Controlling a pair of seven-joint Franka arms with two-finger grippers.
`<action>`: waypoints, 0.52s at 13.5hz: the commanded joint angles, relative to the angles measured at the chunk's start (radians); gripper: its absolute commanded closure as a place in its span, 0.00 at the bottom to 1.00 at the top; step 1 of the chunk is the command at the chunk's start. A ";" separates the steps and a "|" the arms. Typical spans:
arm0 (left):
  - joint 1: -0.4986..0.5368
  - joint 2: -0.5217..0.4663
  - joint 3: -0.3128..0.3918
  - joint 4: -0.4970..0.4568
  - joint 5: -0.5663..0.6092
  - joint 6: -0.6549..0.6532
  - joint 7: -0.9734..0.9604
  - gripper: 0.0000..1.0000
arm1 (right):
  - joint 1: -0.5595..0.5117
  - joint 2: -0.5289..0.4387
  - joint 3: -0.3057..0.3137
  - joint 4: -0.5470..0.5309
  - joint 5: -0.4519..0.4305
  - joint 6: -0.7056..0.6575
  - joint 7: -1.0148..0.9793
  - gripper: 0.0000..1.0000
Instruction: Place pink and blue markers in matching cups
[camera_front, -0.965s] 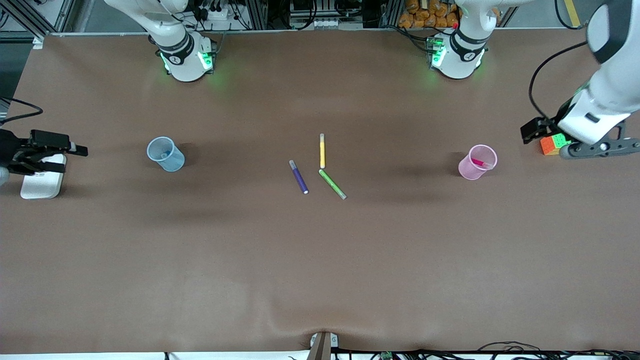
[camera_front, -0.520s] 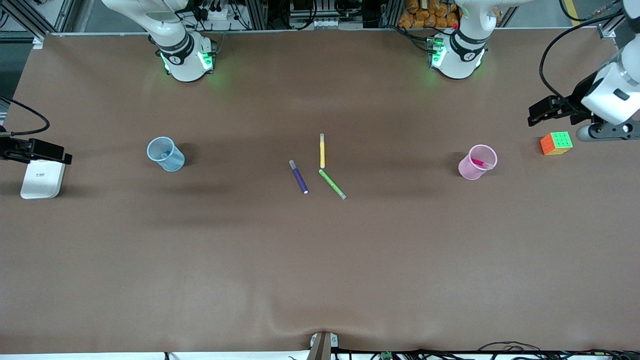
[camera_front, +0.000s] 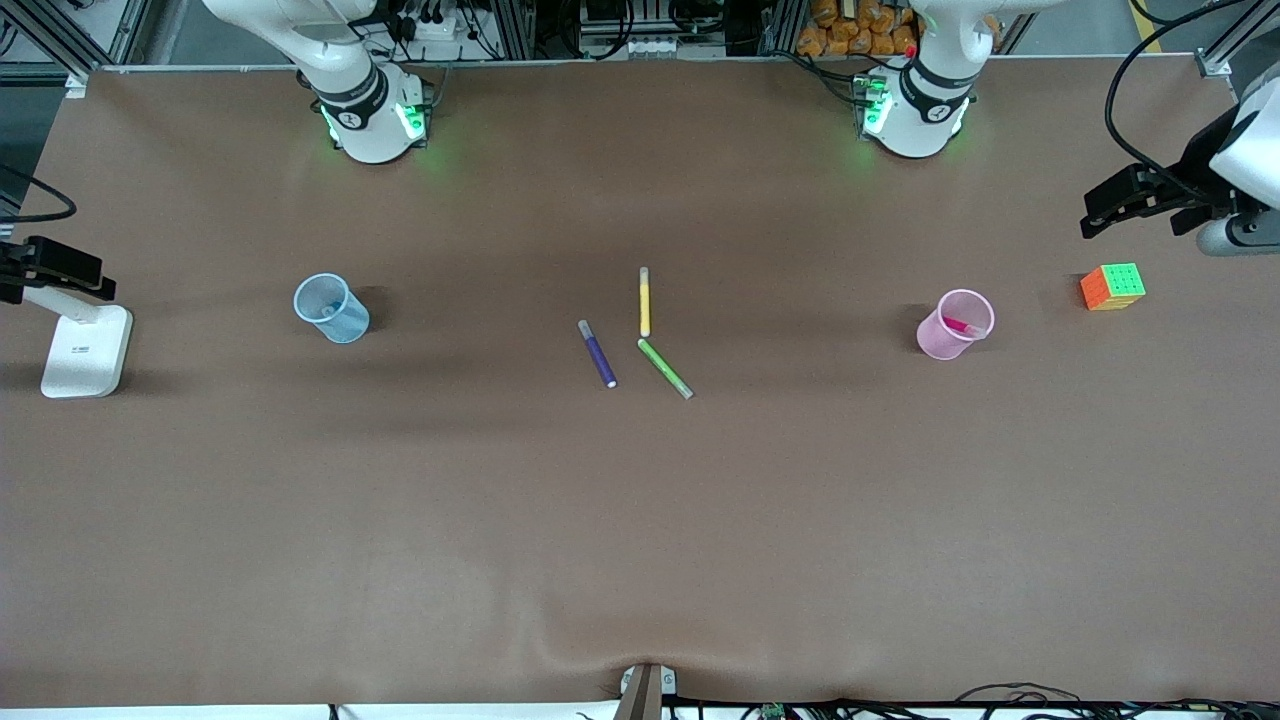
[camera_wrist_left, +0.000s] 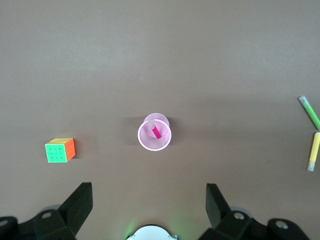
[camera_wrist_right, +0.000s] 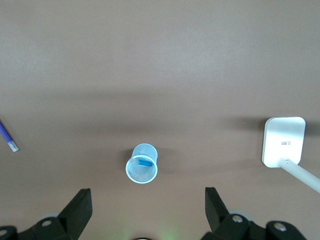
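Both of my arms have risen and drawn back toward the table ends since the earlier views. Going across the front view: my right gripper hangs over the white stand at the right arm's end, jaws spread wide and holding nothing. Next comes the blue cup, upright, with the blue marker leaning inside it. At mid-table lie three spare pens (none of them mine to move): purple pen, yellow pen and green pen, flat and close together. Then the pink cup, upright, with the pink marker slanting inside. Just beside it toward the left arm's end sits a colour cube. My left gripper is up over the table's edge past the cube, jaws wide apart and empty. Each cup lies well apart from the jaws nearest it, with bare table all round. Both markers look placed, so I judge the task finished.
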 joint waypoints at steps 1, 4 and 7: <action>0.004 -0.036 -0.007 0.010 -0.013 -0.024 -0.003 0.00 | 0.012 -0.102 0.001 -0.086 -0.018 0.023 0.009 0.00; -0.003 -0.034 -0.022 0.024 -0.011 -0.026 -0.021 0.00 | 0.015 -0.260 0.002 -0.303 -0.016 0.146 0.009 0.00; -0.001 -0.036 -0.046 0.038 0.000 -0.062 -0.061 0.00 | 0.015 -0.265 0.001 -0.303 -0.021 0.094 0.008 0.00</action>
